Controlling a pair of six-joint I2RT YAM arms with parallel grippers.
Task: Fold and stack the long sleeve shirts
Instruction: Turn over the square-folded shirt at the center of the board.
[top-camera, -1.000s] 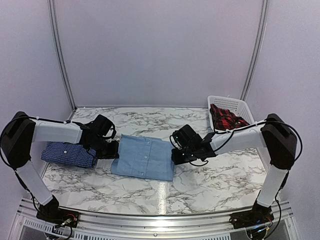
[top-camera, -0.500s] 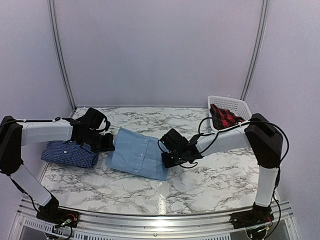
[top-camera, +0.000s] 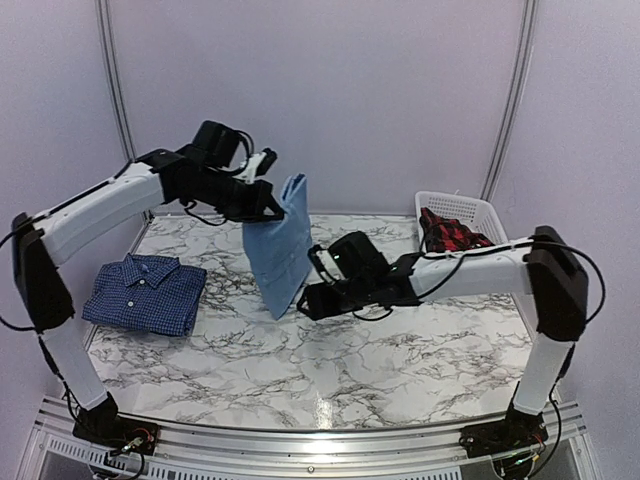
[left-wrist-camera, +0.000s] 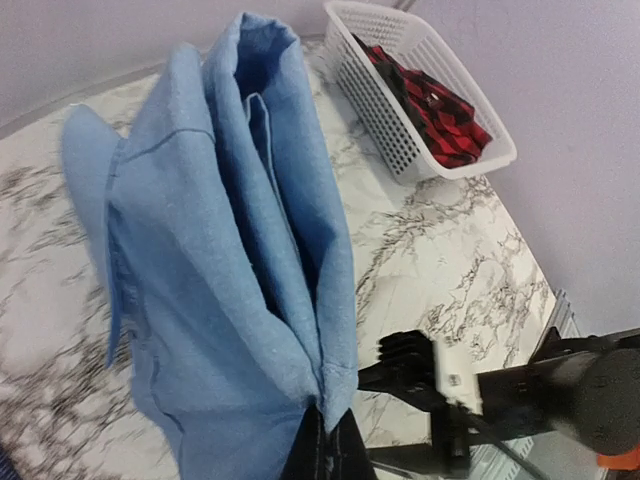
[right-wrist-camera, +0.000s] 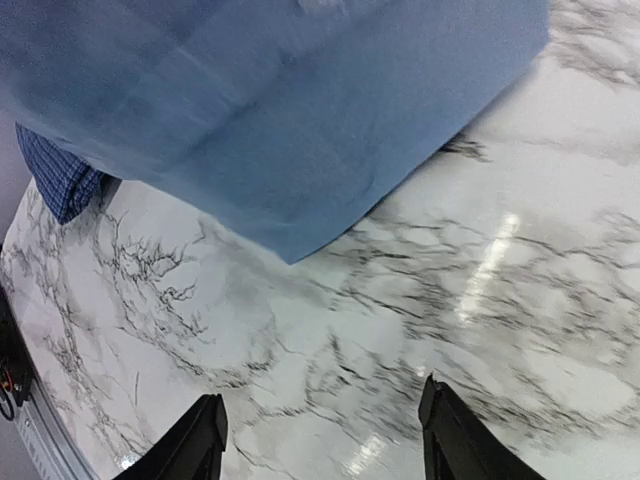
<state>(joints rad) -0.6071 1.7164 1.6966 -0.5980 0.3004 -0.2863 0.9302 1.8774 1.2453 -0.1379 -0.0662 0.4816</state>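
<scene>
The folded light blue shirt (top-camera: 280, 250) hangs in the air above the marble table (top-camera: 400, 360), pinched at its top edge by my left gripper (top-camera: 274, 207), which is shut on it. In the left wrist view the cloth (left-wrist-camera: 220, 280) fans out from the shut jaws (left-wrist-camera: 326, 452). My right gripper (top-camera: 304, 300) stands open just beside the shirt's lower corner, holding nothing; its fingers (right-wrist-camera: 195, 445) frame bare table, with the blue cloth (right-wrist-camera: 300, 120) above them. The dark blue checked shirt (top-camera: 145, 293) lies folded at the left of the table, its edge (right-wrist-camera: 58, 175) showing in the right wrist view.
A white basket (top-camera: 485, 212) with red plaid cloth (top-camera: 452, 238) stands at the back right; it also shows in the left wrist view (left-wrist-camera: 498, 160). A metal rail (top-camera: 320, 440) runs along the near edge.
My left arm has lifted the light blue shirt off the table, up and back. My right gripper has let go of the shirt's edge and opened.
</scene>
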